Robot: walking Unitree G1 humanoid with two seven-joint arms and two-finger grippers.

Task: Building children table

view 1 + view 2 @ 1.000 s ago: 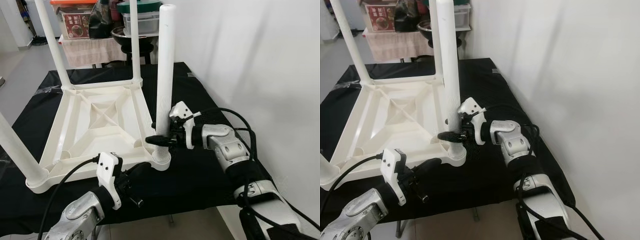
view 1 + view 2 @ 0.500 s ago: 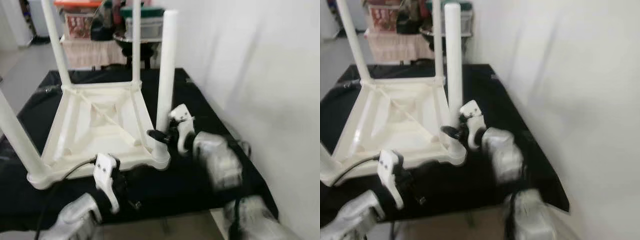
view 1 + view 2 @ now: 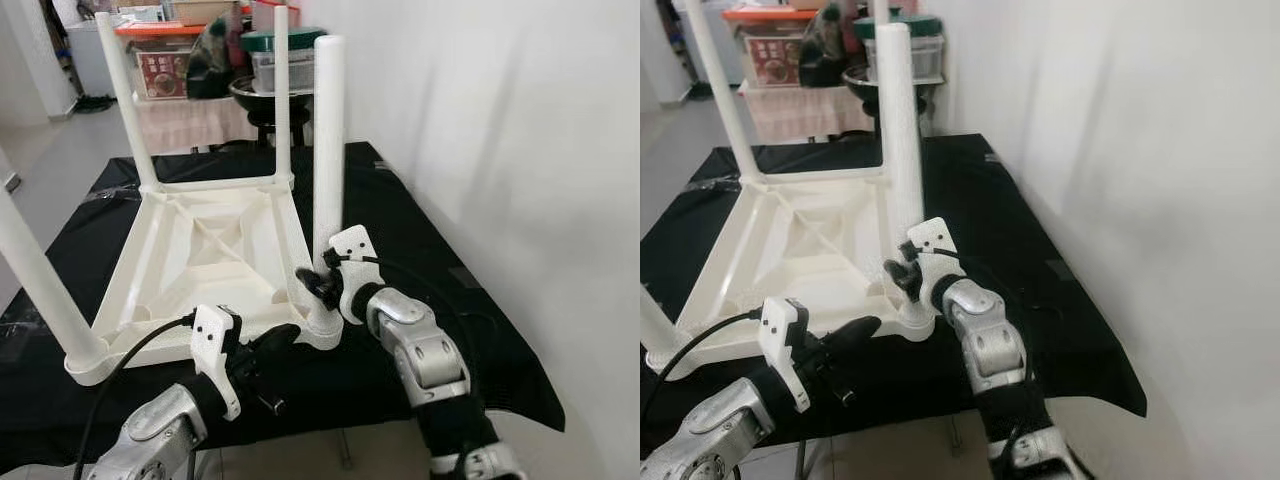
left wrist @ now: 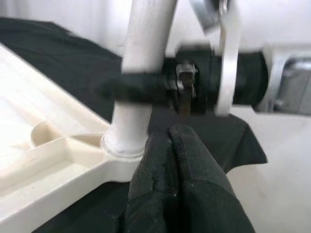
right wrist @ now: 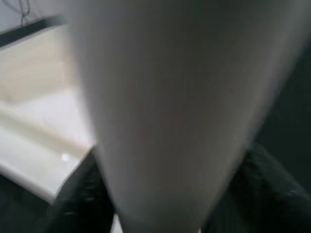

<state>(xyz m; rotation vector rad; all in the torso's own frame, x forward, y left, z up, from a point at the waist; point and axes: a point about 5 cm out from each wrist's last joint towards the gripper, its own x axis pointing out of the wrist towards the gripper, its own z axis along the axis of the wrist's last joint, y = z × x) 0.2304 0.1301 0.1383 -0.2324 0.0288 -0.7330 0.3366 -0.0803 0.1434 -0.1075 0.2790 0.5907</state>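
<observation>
While the white plastic children's table [image 3: 205,250] lies upside down on the black-covered table [image 3: 430,250], its near-right leg [image 3: 327,150] stands upright in its corner socket. The right end effector [image 3: 318,287] is clamped around that leg low down, just above the socket. The left end effector [image 3: 278,340], fingers pressed together and holding nothing, rests just before that corner.

— How's the light?
— Bright and even in both eye views, which are somewhat soft. Soft shadows lie on the wall [image 3: 500,130]; the black cloth [image 3: 420,220] shows little glare.
— And the wrist views?
— Softer. The leg [image 5: 160,107] is a close, grey blur; the left gripper [image 4: 177,160] is dark, the background hazy.
</observation>
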